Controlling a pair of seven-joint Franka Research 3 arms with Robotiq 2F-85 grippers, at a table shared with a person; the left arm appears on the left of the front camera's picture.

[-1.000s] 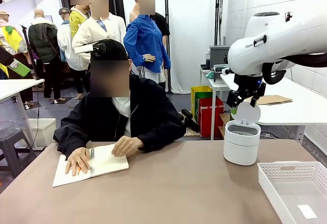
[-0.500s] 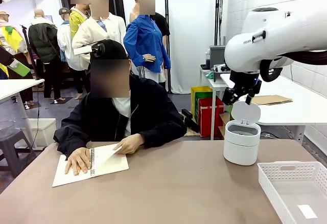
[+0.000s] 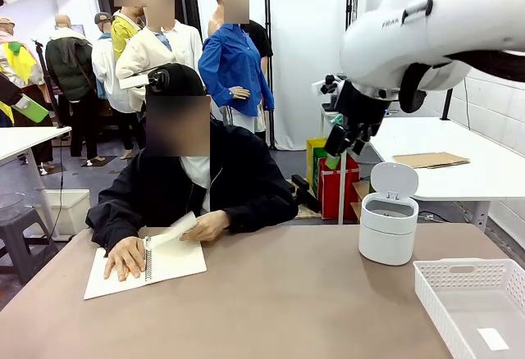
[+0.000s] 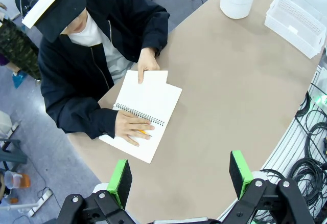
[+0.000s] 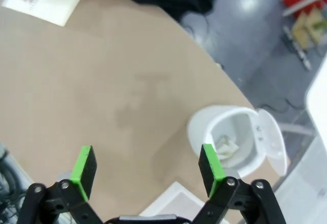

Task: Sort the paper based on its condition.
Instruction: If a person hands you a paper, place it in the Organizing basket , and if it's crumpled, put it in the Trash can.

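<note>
Status: right hand (image 3: 344,141) was up high, well clear of the surface (image 3: 271,302), above the white bin (image 3: 387,229) and offset toward the middle. Its jaws were wide apart with nothing in them. The left hand (image 4: 180,175) was likewise spread and empty, hovering high over the robot's side and looking down at the person.

The bin lid (image 3: 394,180) stood open. The right wrist view showed a crumpled wad (image 5: 225,146) inside. The white basket tray (image 3: 472,293) sat near the bin on the robot's right. A small flat white piece (image 3: 493,338) lay on its floor, too small to tell whether it was a sheet or a label.

The next paper wasn't free yet. The person had one hand (image 3: 125,256) pinning the spiral notebook (image 3: 164,265) and the other hand (image 3: 210,226) lifting a page (image 3: 177,229) off it. Couldn't tell whether the page was torn loose.

Step, as read: between items, right hand still moving before the person produces the next sheet. Sorting looked partly done, with at least one wad binned.

Next move called for waiting until the page cleared the person's hands, then judging its condition. Presumably a wad goes to the bin and a smooth sheet to the tray.
- A wad should be an easy pinch.
- A flat sheet lying on the surface is thin, so it would likely need an edge grab or a mid-air handover.
- The right hand looked better placed for both containers. The notebook sat toward the left arm's side, so a cross reach or a pass might be needed.
</note>
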